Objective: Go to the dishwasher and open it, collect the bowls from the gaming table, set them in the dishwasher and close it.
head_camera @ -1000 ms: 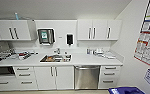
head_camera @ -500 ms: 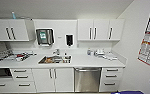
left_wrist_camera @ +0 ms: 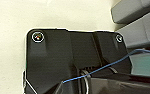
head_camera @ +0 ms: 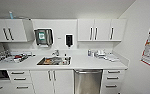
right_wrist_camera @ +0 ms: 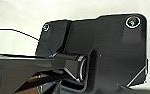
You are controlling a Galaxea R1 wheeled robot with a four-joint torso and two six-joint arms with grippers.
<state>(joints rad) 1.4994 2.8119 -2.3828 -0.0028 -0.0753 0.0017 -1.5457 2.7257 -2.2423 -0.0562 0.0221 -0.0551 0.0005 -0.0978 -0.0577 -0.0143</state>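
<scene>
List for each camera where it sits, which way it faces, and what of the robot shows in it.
Head view: high on the robot, facing a kitchenette wall: dishwasher shut under the counter, sink, wall cabinets.
Left wrist view: on the left arm's wrist, looking along the robot's dark plate at pale floor and grey shapes.
Right wrist view: on the right wrist, looking past its dark plate at a pale surface.
Shared: both wrist views show a plate and a thin blue cable.

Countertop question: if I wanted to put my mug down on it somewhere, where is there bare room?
The widest bare stretch of the countertop lies between the sink and the small items near the right corner, right above the dishwasher. The front edge below the sink is also bare. The left end is crowded with dishes, and the sink holds things.
</scene>
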